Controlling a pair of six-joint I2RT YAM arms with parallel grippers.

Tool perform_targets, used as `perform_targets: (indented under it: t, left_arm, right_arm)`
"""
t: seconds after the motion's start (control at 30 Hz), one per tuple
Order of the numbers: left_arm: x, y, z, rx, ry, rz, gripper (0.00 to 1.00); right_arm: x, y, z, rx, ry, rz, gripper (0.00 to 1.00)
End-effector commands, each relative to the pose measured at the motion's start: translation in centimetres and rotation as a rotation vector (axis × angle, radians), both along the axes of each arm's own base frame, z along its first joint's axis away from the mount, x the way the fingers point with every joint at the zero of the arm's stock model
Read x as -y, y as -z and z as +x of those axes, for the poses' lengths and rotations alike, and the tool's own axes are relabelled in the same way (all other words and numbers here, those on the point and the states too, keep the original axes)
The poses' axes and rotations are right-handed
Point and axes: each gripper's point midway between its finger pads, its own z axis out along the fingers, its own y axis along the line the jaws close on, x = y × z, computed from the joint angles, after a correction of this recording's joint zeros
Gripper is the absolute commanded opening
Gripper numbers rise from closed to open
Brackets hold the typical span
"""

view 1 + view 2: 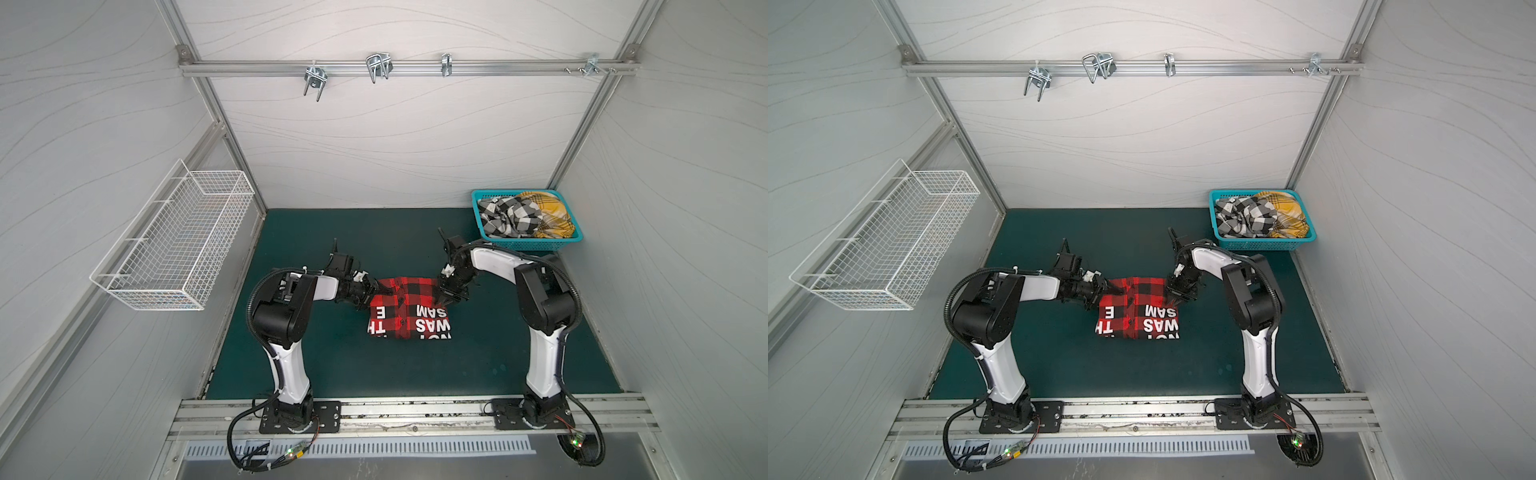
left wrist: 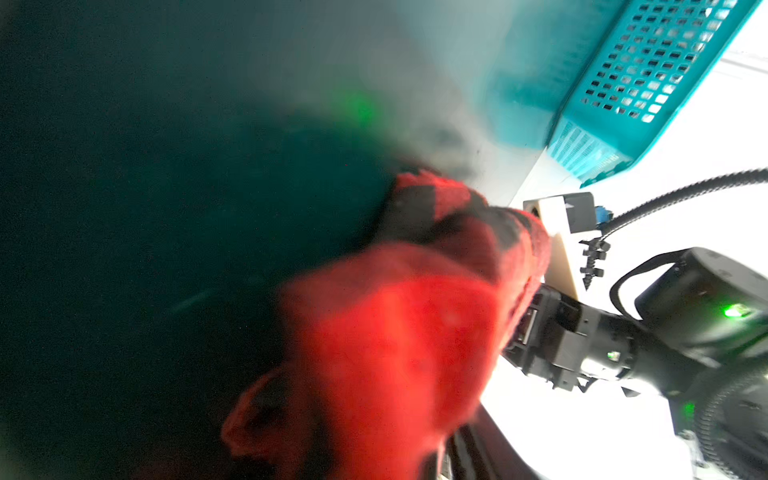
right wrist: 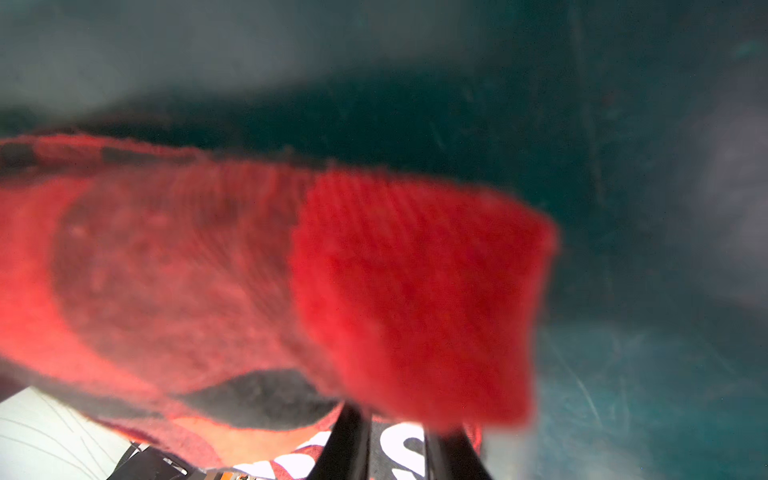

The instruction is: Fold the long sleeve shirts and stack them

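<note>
Jaws of right gripper [image 1: 445, 300] tight on red-and-black buffalo-check cloth shirt [image 1: 409, 311]; left gripper [image 1: 371, 292] at its other corner, grip unclear.

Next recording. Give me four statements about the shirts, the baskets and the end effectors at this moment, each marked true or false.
1. The red-and-black shirt lies on the green mat. True.
2. The teal basket is empty. False: it holds the black-and-white shirt and the yellow plaid shirt.
3. The white wire basket holds a shirt. False: no shirt shows in it.
4. The left end effector and right end effector are at the red-and-black shirt's far corners. True.
</note>
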Motion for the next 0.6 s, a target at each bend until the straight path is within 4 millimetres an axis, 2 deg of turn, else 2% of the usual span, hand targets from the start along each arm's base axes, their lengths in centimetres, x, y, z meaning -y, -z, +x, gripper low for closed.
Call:
perform_targets:
  t: [0.0,0.07,0.17,0.3,0.43,0.57]
  left_arm:
    - [-1.1,3.7,-0.2,-0.030,-0.055,0.168,0.43]
    - [-0.9,2.9,0.2,-0.018,-0.054,0.157,0.37]
    - [-0.5,1.7,0.7,-0.005,-0.054,0.138,0.20]
    - [-0.7,0.1,1.1,0.024,-0.039,0.158,0.05]
    - [-1.0,-1.9,1.4,0.068,-0.009,0.191,0.00]
    - [-1.3,-3.3,1.7,0.106,0.017,0.223,0.00]
  right_arm:
    - [-0.5,2.3,-0.2,-0.008,-0.018,-0.032,0.24]
    - [-0.6,2.0,-0.2,-0.004,-0.019,-0.025,0.24]
    - [-0.9,0.9,-0.1,0.010,-0.018,-0.010,0.23]
    - [-1.1,-2.5,0.4,0.069,-0.017,0.025,0.24]
    - [-1.0,-7.1,0.1,0.152,-0.014,0.068,0.25]
    - [-0.2,-10.2,-1.1,0.209,-0.007,0.088,0.26]
